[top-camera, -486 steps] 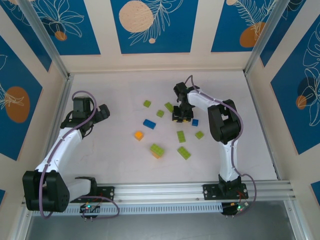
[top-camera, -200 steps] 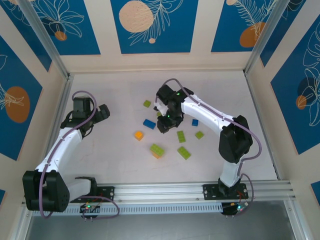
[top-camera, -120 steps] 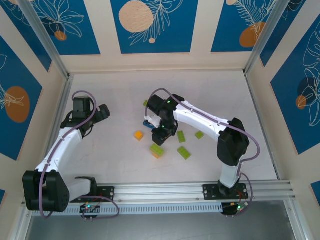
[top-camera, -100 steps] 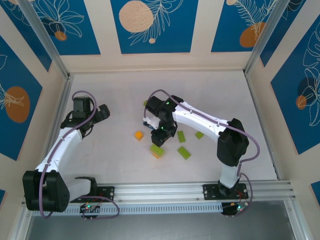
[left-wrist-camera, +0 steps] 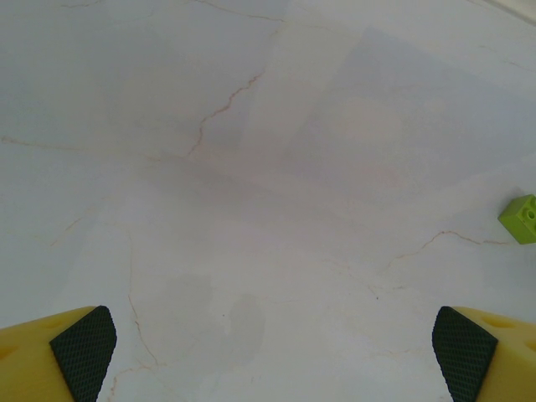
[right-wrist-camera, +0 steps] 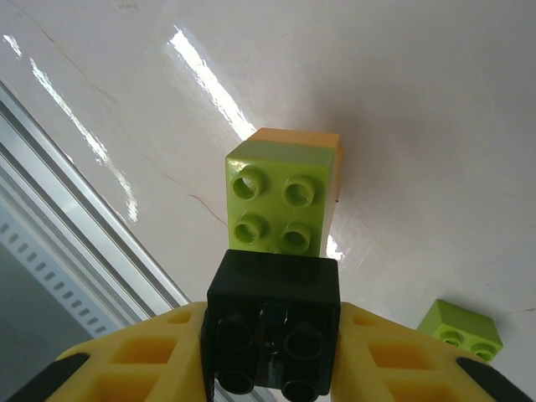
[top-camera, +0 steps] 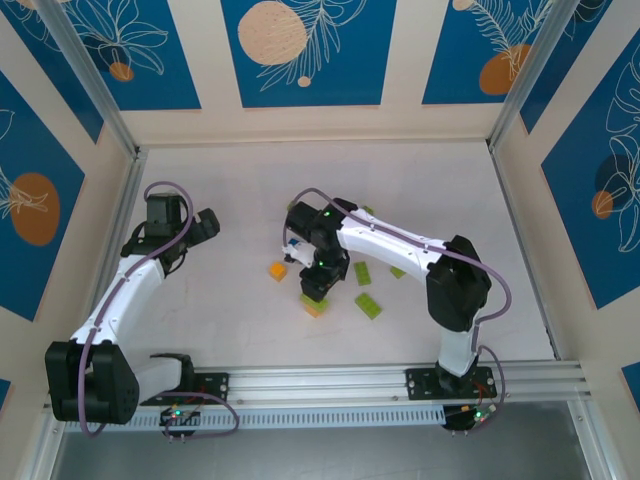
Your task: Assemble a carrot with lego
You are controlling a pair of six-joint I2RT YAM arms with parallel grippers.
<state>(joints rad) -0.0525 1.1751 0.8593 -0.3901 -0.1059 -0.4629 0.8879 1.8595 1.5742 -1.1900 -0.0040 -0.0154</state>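
Right wrist: right gripper (right-wrist-camera: pixel 270 362) pinches a black brick (right-wrist-camera: pixel 272 293) just beside the green-on-orange stack (right-wrist-camera: pixel 280 197), seemingly the only joined pair, other bricks (top-camera: pixel 368 305) loose around it; left gripper (left-wrist-camera: pixel 272 343) spread

The right arm (top-camera: pixel 400 240) stretches over the middle of the counter (top-camera: pixel 230 180), and the right pincer (top-camera: pixel 313 280) points down, closed on a black brick (right-wrist-camera: pixel 270 322). The left arm (top-camera: pixel 125 290) is bent over the counter's left side, the left pincer (left-wrist-camera: pixel 272 352) spread wide.

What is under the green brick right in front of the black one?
An orange brick sits under the green brick. Only its edges peek out. The rest is covered by the green one, so its studs cannot be seen.
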